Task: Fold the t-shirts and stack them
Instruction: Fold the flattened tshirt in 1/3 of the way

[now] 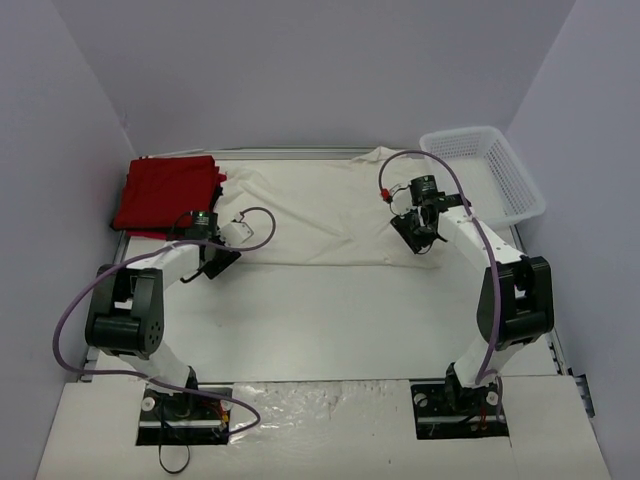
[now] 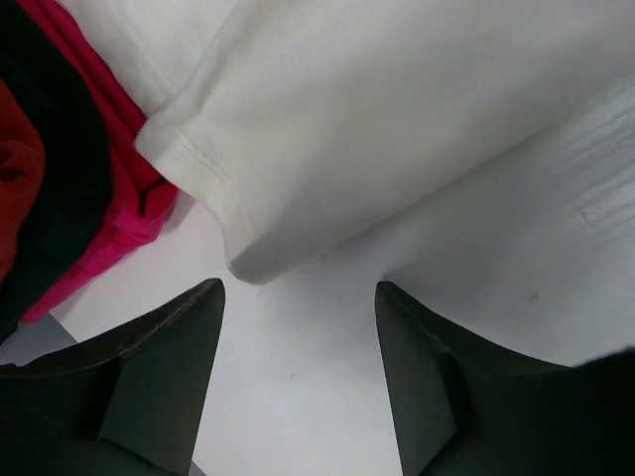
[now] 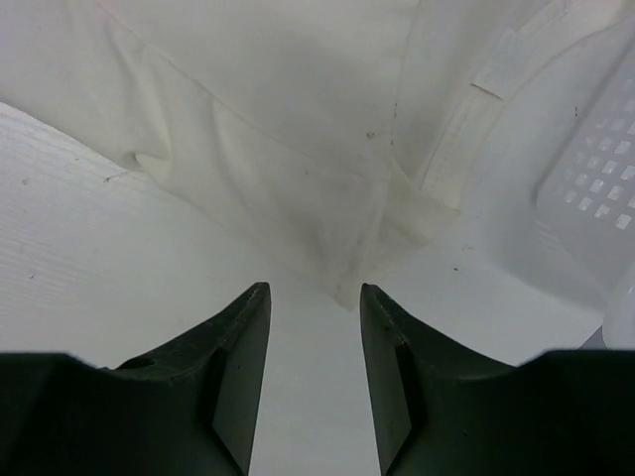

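The cream-white t-shirt (image 1: 310,205) lies spread across the far half of the table (image 1: 330,320), with the red shirts (image 1: 165,192) bundled at far left. Light and limp, it will likely sag, so its near hem corners suit pinching. The left gripper (image 2: 298,293) and right gripper (image 3: 315,293) hover there, jaws apart and empty.

A white plastic mesh basket (image 1: 512,178) sits at the far right corner of the white surface (image 1: 330,320), angled a little off square. Pale lilac walls (image 1: 300,70) close in the back and both sides.
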You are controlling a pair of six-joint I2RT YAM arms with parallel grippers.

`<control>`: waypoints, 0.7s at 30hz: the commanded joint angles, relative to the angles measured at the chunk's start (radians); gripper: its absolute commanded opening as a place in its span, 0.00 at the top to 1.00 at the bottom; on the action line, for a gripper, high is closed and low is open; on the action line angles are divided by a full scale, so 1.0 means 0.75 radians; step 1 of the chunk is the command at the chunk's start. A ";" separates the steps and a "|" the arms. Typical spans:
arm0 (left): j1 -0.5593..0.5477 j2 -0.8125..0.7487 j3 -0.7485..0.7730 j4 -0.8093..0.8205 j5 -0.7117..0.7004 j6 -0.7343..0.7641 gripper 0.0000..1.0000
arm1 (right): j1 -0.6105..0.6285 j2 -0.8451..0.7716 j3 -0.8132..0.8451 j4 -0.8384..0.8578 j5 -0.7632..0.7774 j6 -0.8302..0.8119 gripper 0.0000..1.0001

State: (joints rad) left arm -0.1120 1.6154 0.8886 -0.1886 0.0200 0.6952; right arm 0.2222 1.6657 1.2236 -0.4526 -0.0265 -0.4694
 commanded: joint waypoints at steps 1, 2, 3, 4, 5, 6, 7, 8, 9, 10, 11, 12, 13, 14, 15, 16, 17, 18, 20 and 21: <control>-0.004 0.026 0.008 0.063 -0.012 0.047 0.39 | -0.030 -0.016 0.009 -0.031 -0.046 0.025 0.63; -0.004 0.045 0.010 0.063 -0.012 0.047 0.39 | -0.034 -0.006 0.017 -0.031 -0.046 0.027 0.63; -0.004 0.055 0.024 0.061 -0.014 0.049 0.40 | -0.034 0.002 0.019 -0.031 -0.046 0.027 0.64; -0.004 0.065 0.028 0.057 -0.012 0.049 0.44 | -0.037 0.012 0.019 -0.035 -0.046 0.027 0.64; -0.004 0.082 0.030 0.057 -0.014 0.051 0.48 | -0.039 0.029 0.019 -0.033 -0.046 0.025 0.64; -0.004 0.090 0.034 0.061 -0.014 0.051 0.50 | -0.039 0.035 0.017 -0.033 -0.048 0.023 0.64; -0.004 0.098 0.038 0.065 -0.014 0.053 0.55 | -0.041 0.047 0.017 -0.033 -0.049 0.023 0.65; -0.004 0.116 0.044 0.063 -0.014 0.055 0.61 | -0.043 0.049 0.013 -0.033 -0.049 0.023 0.65; -0.004 0.127 0.048 0.049 -0.014 0.059 0.69 | -0.047 0.051 0.011 -0.033 -0.055 0.020 0.65; -0.004 0.135 0.061 0.043 -0.012 0.061 0.74 | -0.047 0.053 0.007 -0.033 -0.063 0.020 0.65; -0.006 0.145 0.063 0.035 -0.012 0.065 0.78 | -0.049 0.053 0.005 -0.033 -0.059 0.020 0.65; -0.006 0.147 0.063 0.025 -0.010 0.069 0.83 | -0.051 0.055 0.003 -0.033 -0.057 0.022 0.65; -0.004 0.147 0.063 0.020 -0.004 0.071 0.94 | -0.051 0.049 0.001 -0.035 -0.059 0.023 0.64; -0.004 0.145 0.061 0.016 -0.002 0.073 0.97 | -0.051 0.045 -0.003 -0.035 -0.061 0.023 0.64; -0.004 0.143 0.059 0.012 0.000 0.073 0.98 | -0.051 0.039 -0.009 -0.035 -0.063 0.020 0.64; -0.006 0.141 0.057 0.010 0.000 0.075 0.98 | -0.051 0.027 -0.012 -0.035 -0.061 0.018 0.64; -0.006 0.139 0.061 -0.002 0.002 0.071 0.98 | -0.051 0.021 -0.014 -0.035 -0.057 0.020 0.62; -0.006 0.137 0.063 -0.012 0.002 0.069 0.98 | -0.051 0.013 -0.018 -0.037 -0.057 0.020 0.61; -0.006 0.123 0.067 -0.029 0.016 0.065 0.98 | -0.051 -0.010 -0.036 -0.043 -0.051 0.014 0.59; -0.006 0.117 0.067 -0.035 0.020 0.061 0.98 | -0.053 -0.018 -0.042 -0.057 -0.047 0.014 0.59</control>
State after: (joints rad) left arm -0.1169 1.7058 0.9257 -0.1253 0.0032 0.7483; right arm 0.1894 1.7073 1.2106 -0.4526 -0.0608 -0.4637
